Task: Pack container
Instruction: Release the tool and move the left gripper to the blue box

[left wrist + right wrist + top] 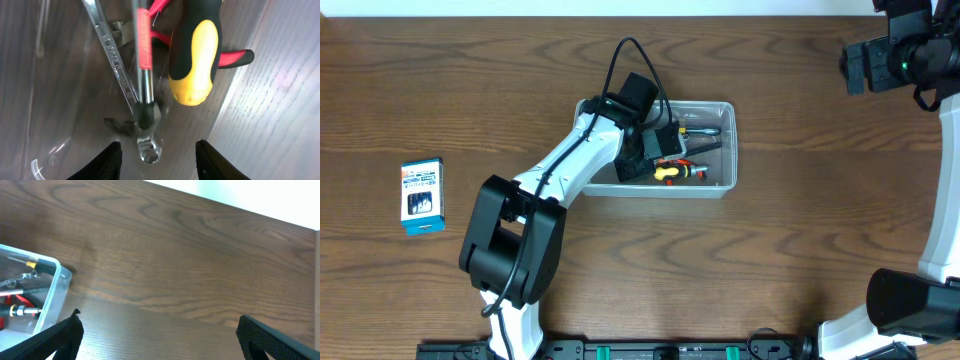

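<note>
The clear plastic container (726, 146) stands at the table's middle and holds several hand tools. Its corner also shows in the right wrist view (54, 289). My left gripper (157, 160) is open and empty inside the container, just above a silver wrench (116, 61), a red-banded metal tool (144, 60) and a yellow-and-black screwdriver handle (192, 60). In the overhead view the left gripper (657, 152) hides part of the tools; the yellow handle (669, 172) shows beside it. My right gripper (157, 335) is open and empty over bare table, far right of the container.
A small blue-and-white box (422, 195) lies on the table at the far left. The right arm (905, 55) sits at the far right corner. The table's far edge runs along the top of the overhead view.
</note>
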Controlling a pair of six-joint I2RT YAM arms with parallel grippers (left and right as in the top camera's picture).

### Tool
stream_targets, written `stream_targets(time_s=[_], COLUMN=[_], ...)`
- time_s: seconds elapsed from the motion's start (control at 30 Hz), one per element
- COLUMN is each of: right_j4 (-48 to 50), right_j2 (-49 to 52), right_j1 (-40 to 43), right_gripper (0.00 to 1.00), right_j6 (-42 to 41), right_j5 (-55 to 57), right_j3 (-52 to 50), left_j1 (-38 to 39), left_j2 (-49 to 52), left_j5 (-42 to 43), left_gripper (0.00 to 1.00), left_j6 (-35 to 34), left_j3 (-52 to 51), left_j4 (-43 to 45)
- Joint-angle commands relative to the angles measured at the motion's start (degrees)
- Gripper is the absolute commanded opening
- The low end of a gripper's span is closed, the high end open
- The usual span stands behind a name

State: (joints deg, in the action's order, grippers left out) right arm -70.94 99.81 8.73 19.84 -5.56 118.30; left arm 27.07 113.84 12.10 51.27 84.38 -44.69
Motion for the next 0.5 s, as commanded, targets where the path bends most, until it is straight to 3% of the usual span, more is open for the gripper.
stream_targets(time_s=[0.0,0.23,0.37,0.47], right_j4=[-0.04,-0.07,-0.07,-0.07], right_j2=[0.33,0.33,0.33,0.33], right_j1=[-0.13,-0.13,-0.13,-0.13], right_gripper=[0.99,0.99,0.99,0.99], right_j6=[-0.96,-0.96,-0.96,-0.96], right_j5=[0.17,0.17,0.17,0.17], right_j3=[-0.37,-0.37,-0.37,-0.37], left_j1=[-0.04,-0.87,-5.07,-12.09], left_j2=[-1.20,-11.34,-19.74,-26.36], left_j5=[-0.26,-12.33,-18.29,-19.23], left_gripper=[0.44,0.50,0.74,0.86], left_j6=[0.28,-7.54,-13.57,-16.48], left_j3=[0.90,2.43,3.76,3.76], left_j4=[-0.22,-0.90,-2.89,-3.85])
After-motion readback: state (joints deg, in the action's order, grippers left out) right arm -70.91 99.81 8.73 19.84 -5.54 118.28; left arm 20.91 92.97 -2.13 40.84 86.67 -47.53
